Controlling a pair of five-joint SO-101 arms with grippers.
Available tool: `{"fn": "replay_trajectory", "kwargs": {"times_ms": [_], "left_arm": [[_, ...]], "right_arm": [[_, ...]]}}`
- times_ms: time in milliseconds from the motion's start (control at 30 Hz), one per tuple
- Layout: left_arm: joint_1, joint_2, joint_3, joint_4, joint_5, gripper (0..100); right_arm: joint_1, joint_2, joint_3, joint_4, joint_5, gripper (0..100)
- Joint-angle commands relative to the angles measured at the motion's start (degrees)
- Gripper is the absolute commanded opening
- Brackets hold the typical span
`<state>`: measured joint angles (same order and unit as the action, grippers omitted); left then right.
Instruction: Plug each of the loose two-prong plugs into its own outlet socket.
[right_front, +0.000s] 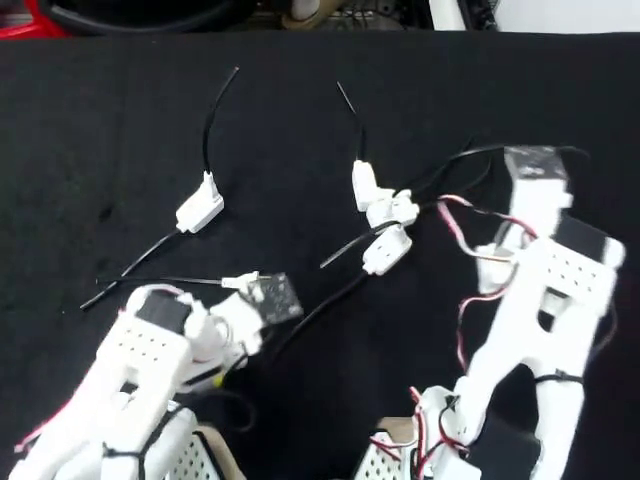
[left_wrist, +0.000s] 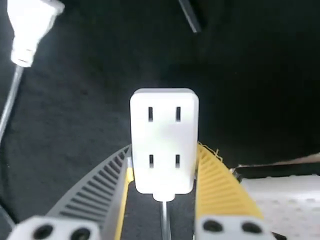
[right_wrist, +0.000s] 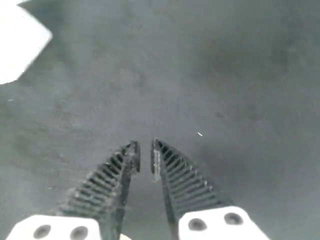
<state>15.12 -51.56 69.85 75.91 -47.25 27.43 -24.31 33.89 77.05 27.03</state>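
Note:
My left gripper (left_wrist: 162, 172) is shut on a white outlet socket block (left_wrist: 164, 140) with two pairs of slots, held face up between its grey and yellow fingers. In the high view this block (right_front: 276, 296) sits in the left gripper (right_front: 258, 305) at the lower left. A white two-prong plug (right_front: 200, 211) on a black cable lies further back on the black cloth, and the same plug (left_wrist: 29, 25) lies beyond the block. A cluster of white plugs and sockets (right_front: 385, 220) lies mid-table. My right gripper (right_wrist: 145, 151) is shut on nothing over bare cloth, at the far right (right_front: 533, 165).
Black cables (right_front: 215, 105) trail from the plugs toward the back of the black cloth (right_front: 100, 120). Red and white arm wires (right_front: 462, 225) hang beside the right arm. A white object (right_wrist: 17, 42) lies off to one side of the right gripper.

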Motion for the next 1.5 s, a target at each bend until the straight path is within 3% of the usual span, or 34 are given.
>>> {"fn": "replay_trajectory", "kwargs": {"times_ms": [0, 200, 333, 500, 733, 833, 967, 1167, 1300, 1467], "left_arm": [[-1.7, -6.1, 5.6, -4.5, -3.0, 9], [-5.2, -12.3, 8.5, -5.4, -3.3, 23], [-8.7, -17.2, 7.8, -5.1, -3.1, 26], [-12.2, -25.7, 1.1, 5.9, -2.9, 26], [-18.5, -40.3, -1.4, 9.1, -1.0, 26], [-25.5, -44.4, 0.0, 9.0, -1.0, 25], [-35.4, -48.6, 5.8, 8.0, 2.5, 25], [-47.8, -52.9, 19.0, -4.2, 17.0, 25], [-54.5, -52.7, 20.7, -8.4, 24.1, 25], [-59.0, -52.7, 21.0, -8.5, 27.5, 25]], "right_arm": [[-10.7, -0.2, -3.6, -0.1, 0.1, 4.7], [-23.0, -0.2, -7.4, 2.7, 0.3, 4.8], [-30.0, -0.2, -16.0, 10.7, 1.8, 13.2], [-42.5, 0.3, -25.4, 15.8, 4.6, 17.3], [-62.6, 0.3, -20.7, 8.1, 11.9, 17.3], [-68.0, 0.3, -12.8, -1.7, 9.5, 17.3], [-70.1, 0.3, -1.4, -14.2, 2.5, 17.3], [-70.2, 0.3, 7.8, -29.2, 3.3, 17.5], [-70.2, 4.4, 5.8, -30.7, 3.5, 17.4], [-70.2, 19.7, -2.9, -30.1, 4.9, 17.3]]}}
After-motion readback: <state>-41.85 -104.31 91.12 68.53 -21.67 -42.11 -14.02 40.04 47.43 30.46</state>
